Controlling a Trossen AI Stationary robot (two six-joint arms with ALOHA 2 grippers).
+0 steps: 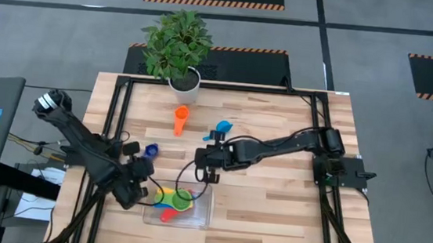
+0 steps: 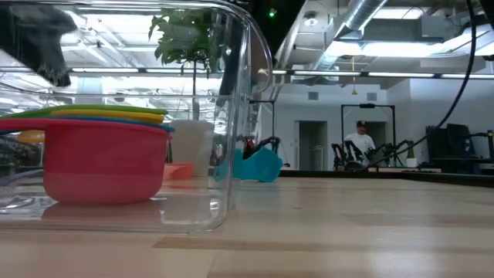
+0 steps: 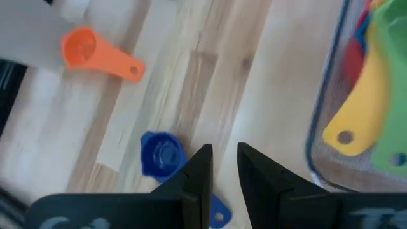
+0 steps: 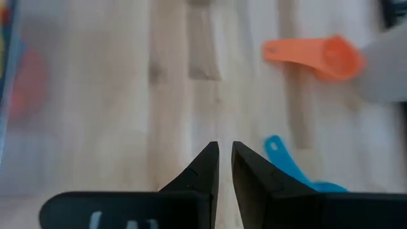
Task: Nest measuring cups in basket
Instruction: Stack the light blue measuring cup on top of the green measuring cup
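The clear basket [image 1: 199,214] sits near the table's near edge and holds red, yellow and green measuring cups [image 1: 172,202], stacked in the low view [image 2: 100,154]. The orange cup [image 1: 180,119], the light blue cup [image 1: 223,128] and the blue cup [image 1: 151,151] lie loose on the wood. My left gripper [image 1: 137,187] hovers just left of the basket and near the blue cup [image 3: 162,152], its fingers [image 3: 222,156] a little apart and empty. My right gripper [image 1: 202,164] hangs above bare wood between the light blue cup [image 4: 299,172] and the basket, a little open and empty [image 4: 224,149].
A white pot with a green plant [image 1: 181,75] stands at the table's far edge, behind the orange cup. Black frame rails [image 1: 115,113] run along the table's sides. Bare wood [image 1: 272,205] lies right of the basket. A person [image 2: 359,143] is in the room far behind.
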